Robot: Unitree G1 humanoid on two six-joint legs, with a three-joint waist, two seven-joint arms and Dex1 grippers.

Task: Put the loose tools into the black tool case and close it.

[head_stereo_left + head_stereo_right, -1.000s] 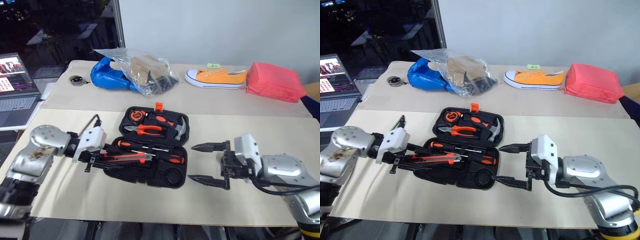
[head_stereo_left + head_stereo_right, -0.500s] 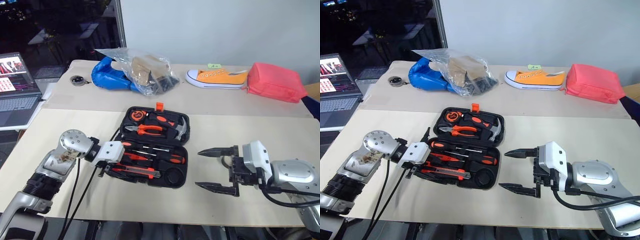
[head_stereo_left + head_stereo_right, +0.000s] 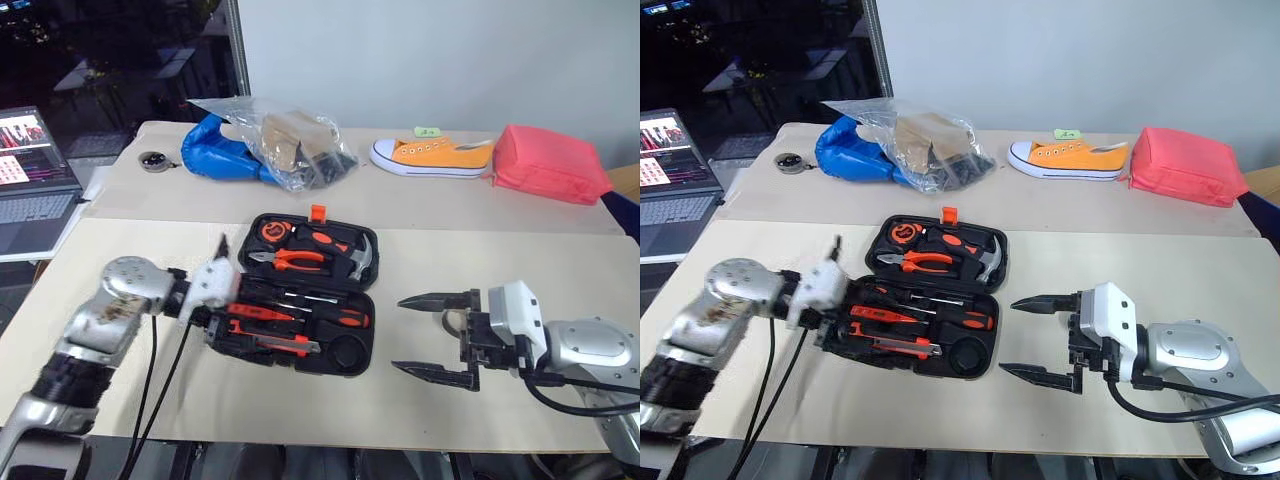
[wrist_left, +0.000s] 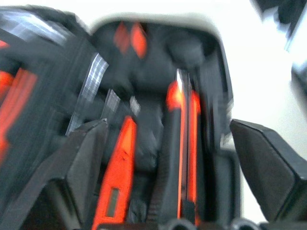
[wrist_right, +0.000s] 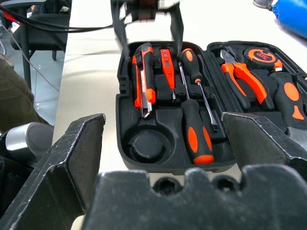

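Note:
The black tool case (image 3: 262,357) lies open mid-table. Its near half holds the orange-black utility knife (image 5: 144,76), the thin red tester screwdriver (image 5: 167,64) and two black-and-orange screwdrivers (image 5: 194,129) (image 5: 192,62). A round recess (image 5: 144,146) at the front right holds nothing. My left gripper (image 3: 225,300) hovers at the case's left end, open, its fingers (image 4: 81,158) standing apart above the knife (image 4: 184,143) and tester (image 4: 117,172). My right gripper (image 3: 397,333) stands open just right of the case, with nothing between its fingers.
The case's far half holds orange-handled pliers (image 3: 285,260), a hammer (image 3: 350,255) and a tape measure (image 3: 272,230). At the back lie a blue boxing glove partly under a clear plastic bag, an orange shoe (image 3: 430,155) and a red pouch (image 3: 550,165). A laptop (image 3: 30,180) sits far left.
My left gripper carried the utility knife to the case's front row and opened; the knife now lies in the case. The right gripper stayed put.

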